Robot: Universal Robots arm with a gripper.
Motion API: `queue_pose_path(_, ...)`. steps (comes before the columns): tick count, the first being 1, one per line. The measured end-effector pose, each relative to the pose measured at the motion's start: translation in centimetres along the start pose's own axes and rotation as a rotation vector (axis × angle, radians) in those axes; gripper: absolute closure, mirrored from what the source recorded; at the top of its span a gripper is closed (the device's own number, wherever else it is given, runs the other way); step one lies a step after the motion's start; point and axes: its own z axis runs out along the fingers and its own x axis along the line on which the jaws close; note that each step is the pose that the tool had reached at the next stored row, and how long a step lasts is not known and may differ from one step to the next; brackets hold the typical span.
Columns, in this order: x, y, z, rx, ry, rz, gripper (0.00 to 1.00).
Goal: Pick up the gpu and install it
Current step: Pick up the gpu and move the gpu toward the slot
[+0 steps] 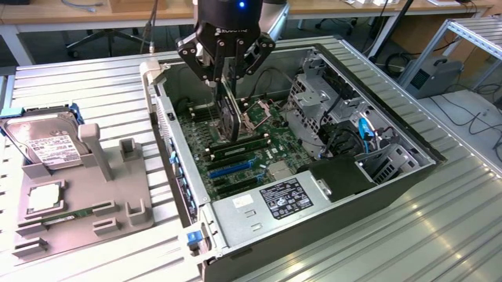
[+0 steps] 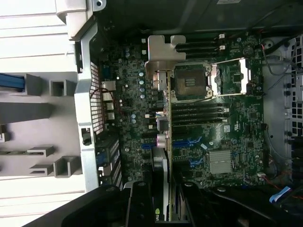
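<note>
Gripper [image 1: 225,75] is over the open PC case [image 1: 392,176], which lies on its side mid-bench with its open side up. The jaws are partly closed, clamped on the gpu [image 1: 229,114] from both flat sides. The card is held edge-on and roughly upright, hanging down into the case.

In the wrist view the gripper [image 2: 164,198] has the gpu [image 2: 168,123] between its fingers [image 2: 139,203]. The card's thin edge runs away from them, with the pale metal bracket [image 2: 163,54] at the far end. The green circuit-board edge is visible, and there is a logo on the black part by the fingers.

The gpu's lower end sits just over the motherboard [image 1: 267,138], near the CPU socket [image 2: 189,82] and beside the memory slots [image 2: 199,116]. Can't tell if it touches the board. The blue expansion slots [image 1: 227,169] are apart from the card, toward the power supply [image 1: 286,200]. A small finned heatsink [image 2: 220,161] is on the board too.

A grey parts holder [image 1: 102,229] sits on the ribbed metal bench [image 1: 439,235] toward the edge at the exterior view's left, just beside the case. It carries a hard drive [image 1: 47,141] with a white label, a square silver chip [image 1: 44,197] and a narrow green memory stick [image 1: 74,214].
</note>
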Motion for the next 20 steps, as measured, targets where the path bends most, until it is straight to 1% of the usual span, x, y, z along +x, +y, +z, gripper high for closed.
queue_pose_path(20,-2.0,0.15,0.38,0.0005,-0.0001,0.0,0.73)
